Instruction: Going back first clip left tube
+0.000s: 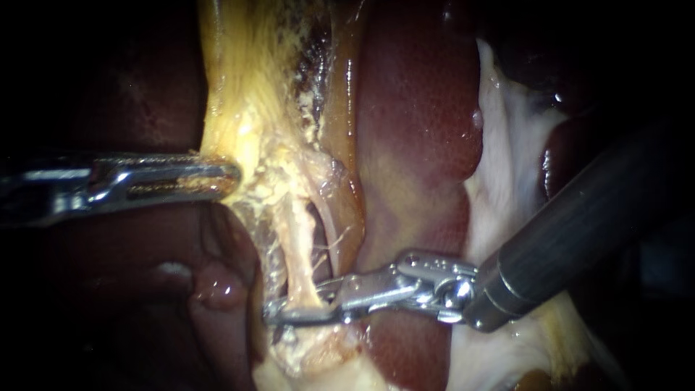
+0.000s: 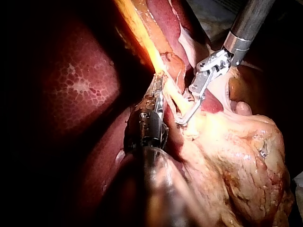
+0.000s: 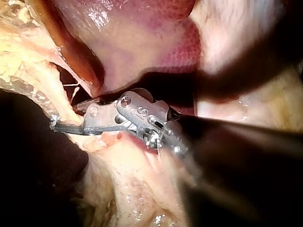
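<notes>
The liver point(image 1: 416, 108) fills the middle of the endoscope view as 1 glossy dark-red lobe, paler toward its near end. Just left of it a band of yellow fatty tissue point(image 1: 246, 87) runs from far to near, ragged and crumbly along its right edge, with thin pale strands point(image 1: 329, 246) webbing the gap beside it. Right of the lobe, touching it, lies a sheet of white tissue point(image 1: 507, 152). At the near left sits 1 small rounded pink nub point(image 1: 217, 286), wet and shiny
</notes>
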`<state>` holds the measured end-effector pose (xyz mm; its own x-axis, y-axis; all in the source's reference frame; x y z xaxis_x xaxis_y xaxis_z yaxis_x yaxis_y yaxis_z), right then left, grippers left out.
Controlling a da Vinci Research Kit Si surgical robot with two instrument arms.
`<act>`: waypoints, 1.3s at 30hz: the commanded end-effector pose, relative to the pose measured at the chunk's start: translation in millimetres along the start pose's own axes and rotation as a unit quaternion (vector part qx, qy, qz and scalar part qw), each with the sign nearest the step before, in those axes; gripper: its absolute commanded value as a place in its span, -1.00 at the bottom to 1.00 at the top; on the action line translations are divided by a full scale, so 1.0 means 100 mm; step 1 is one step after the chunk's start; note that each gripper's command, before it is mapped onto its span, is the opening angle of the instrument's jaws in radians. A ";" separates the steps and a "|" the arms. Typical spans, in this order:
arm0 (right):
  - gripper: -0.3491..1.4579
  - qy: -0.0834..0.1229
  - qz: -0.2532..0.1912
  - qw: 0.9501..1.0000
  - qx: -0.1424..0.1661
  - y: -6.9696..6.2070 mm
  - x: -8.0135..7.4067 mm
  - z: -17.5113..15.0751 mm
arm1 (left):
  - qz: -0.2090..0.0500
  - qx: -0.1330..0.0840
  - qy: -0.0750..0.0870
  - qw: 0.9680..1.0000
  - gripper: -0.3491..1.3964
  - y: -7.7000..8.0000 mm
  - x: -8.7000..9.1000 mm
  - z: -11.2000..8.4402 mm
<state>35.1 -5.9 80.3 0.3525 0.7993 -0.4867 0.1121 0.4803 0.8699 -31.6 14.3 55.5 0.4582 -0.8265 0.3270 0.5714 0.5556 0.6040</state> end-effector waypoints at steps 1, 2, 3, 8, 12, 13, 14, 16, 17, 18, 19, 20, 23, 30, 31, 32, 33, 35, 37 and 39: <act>-1.00 0.000 0.000 1.000 0.000 0.000 0.000 0.000 | 0.000 0.000 0.000 1.000 -0.92 0.000 0.000 0.000; -1.00 0.000 0.003 1.000 0.000 0.000 0.000 0.000 | 0.000 0.000 0.000 1.000 -0.92 0.000 0.000 0.000; -1.00 0.000 0.003 1.000 0.000 0.000 0.000 0.000 | 0.000 0.000 0.000 1.000 -0.92 0.000 0.000 0.000; -0.43 0.005 0.004 1.000 0.003 0.000 0.003 -0.002 | 0.000 0.000 0.000 1.000 -0.92 0.000 0.000 0.000; -0.06 0.017 -0.001 1.000 -0.010 0.000 0.007 -0.004 | 0.000 0.000 0.000 1.000 -0.92 0.000 0.000 0.000; -0.01 0.020 -0.015 1.000 -0.015 0.001 0.008 -0.005 | 0.000 0.000 0.000 1.000 -0.92 0.000 0.001 0.000; 0.01 0.021 -0.026 0.999 -0.018 0.001 0.009 -0.006 | 0.000 0.000 0.000 1.000 -0.92 0.000 0.001 0.000; 0.02 0.021 -0.058 0.998 -0.021 0.003 0.010 -0.011 | 0.000 0.000 0.000 1.000 -0.92 0.000 0.001 0.000; 0.02 0.022 -0.063 0.997 -0.023 0.003 0.010 -0.012 | 0.000 0.000 0.000 1.000 -0.92 0.000 0.001 0.000; 0.03 0.023 -0.080 0.996 -0.027 0.004 0.010 -0.016 | 0.000 0.000 0.000 1.000 -0.92 0.000 0.001 0.000; 0.04 0.024 -0.089 0.995 -0.030 0.005 0.009 -0.019 | 0.000 0.000 0.000 1.000 -0.92 0.000 0.001 0.000; 0.04 0.025 -0.103 0.994 -0.035 0.007 0.009 -0.023 | 0.000 0.000 0.000 1.000 -0.92 0.000 0.001 -0.001; 0.05 0.027 -0.127 0.991 -0.043 0.010 0.009 -0.034 | 0.000 0.000 0.000 1.000 -0.92 0.001 0.001 -0.001; 0.05 0.028 -0.182 0.982 -0.052 0.004 0.018 -0.076 | 0.001 0.000 0.000 1.000 -0.92 0.002 0.002 -0.001; 0.05 0.029 -0.186 0.981 -0.054 0.001 0.022 -0.083 | 0.001 0.000 0.000 1.000 -0.92 0.002 0.002 -0.001; 0.05 0.029 -0.195 0.979 -0.057 -0.003 0.027 -0.090 | 0.001 0.000 0.000 1.000 -0.92 0.002 0.002 -0.001; 0.05 0.031 -0.209 0.976 -0.057 -0.009 0.035 -0.100 | 0.001 0.000 0.000 1.000 -0.92 0.003 0.003 0.000; 0.05 0.033 -0.228 0.971 -0.063 -0.018 0.047 -0.115 | 0.001 0.000 0.000 1.000 -0.92 0.004 0.003 0.001; 0.05 0.035 -0.246 0.966 -0.070 -0.028 0.060 -0.132 | 0.002 0.000 0.000 1.000 -0.92 0.006 0.004 0.003; 0.05 0.041 -0.250 0.964 -0.075 -0.038 0.071 -0.149 | 0.002 0.001 0.000 1.000 -0.92 0.007 0.005 0.004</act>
<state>22.9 3.5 71.8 0.2102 0.4703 -0.8571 0.1074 0.8603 0.4984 -31.3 14.1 56.5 0.4605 -0.8242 0.3296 0.5684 0.5590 0.6037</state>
